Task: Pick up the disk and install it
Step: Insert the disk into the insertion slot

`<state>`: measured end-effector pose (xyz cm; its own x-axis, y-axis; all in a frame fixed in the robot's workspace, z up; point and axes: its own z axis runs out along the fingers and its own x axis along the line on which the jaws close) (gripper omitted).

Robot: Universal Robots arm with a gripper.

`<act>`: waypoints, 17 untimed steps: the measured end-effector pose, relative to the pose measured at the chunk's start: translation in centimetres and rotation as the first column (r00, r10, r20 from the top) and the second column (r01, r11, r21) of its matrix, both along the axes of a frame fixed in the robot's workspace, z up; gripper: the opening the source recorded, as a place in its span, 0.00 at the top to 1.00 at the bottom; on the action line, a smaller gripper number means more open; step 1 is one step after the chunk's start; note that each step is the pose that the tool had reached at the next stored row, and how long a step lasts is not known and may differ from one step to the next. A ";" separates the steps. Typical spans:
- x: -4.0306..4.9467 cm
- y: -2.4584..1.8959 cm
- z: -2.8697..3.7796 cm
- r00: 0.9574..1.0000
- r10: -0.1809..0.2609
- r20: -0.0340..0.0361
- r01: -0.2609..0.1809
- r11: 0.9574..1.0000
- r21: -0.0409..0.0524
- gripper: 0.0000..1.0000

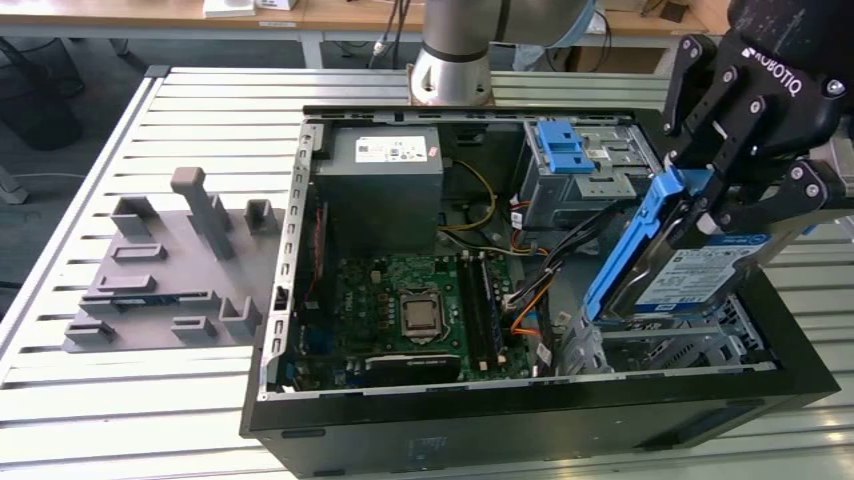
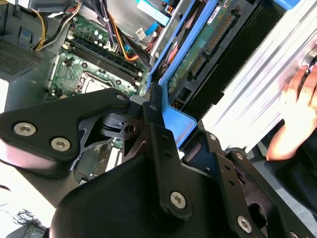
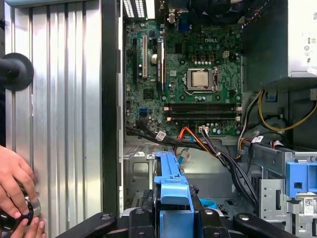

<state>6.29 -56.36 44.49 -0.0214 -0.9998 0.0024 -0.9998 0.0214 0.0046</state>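
The disk (image 1: 697, 272), a silver drive with a white-and-blue label in a blue plastic carrier, hangs tilted on edge over the metal drive cage (image 1: 687, 345) at the front corner of the open computer case (image 1: 534, 420), on the exterior view's right. My gripper (image 1: 731, 220) is shut on the disk's upper part. The second wrist view shows the disk's (image 2: 198, 54) circuit-board side and my gripper (image 2: 158, 124) clamped on the blue carrier edge. In the first wrist view the carrier (image 3: 171, 186) points into the case above the gripper's black links (image 3: 171, 220).
The case holds a green motherboard (image 1: 400, 300), a grey power-supply box (image 1: 380, 180), loose cables (image 1: 534, 290) and a blue latch (image 1: 567, 150). A grey fixture plate (image 1: 174, 270) lies on the exterior view's left. A person's hand (image 3: 15, 183) rests on the slatted table beside the case.
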 end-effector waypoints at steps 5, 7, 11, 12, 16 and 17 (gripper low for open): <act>0.36 0.00 -0.09 1.000 0.000 0.000 0.000 1.000 0.000 0.64; 0.45 0.00 -0.14 1.000 0.000 0.000 0.000 1.000 0.000 0.64; 0.59 0.00 -0.25 1.000 0.000 0.000 0.000 1.000 0.000 0.64; 0.63 0.00 -0.28 1.000 0.000 0.000 0.000 1.000 0.000 0.64; 0.67 0.00 -0.44 1.000 0.000 0.000 0.000 1.000 0.000 0.64; 0.67 0.00 -0.48 1.000 0.000 0.000 0.000 1.000 0.000 0.64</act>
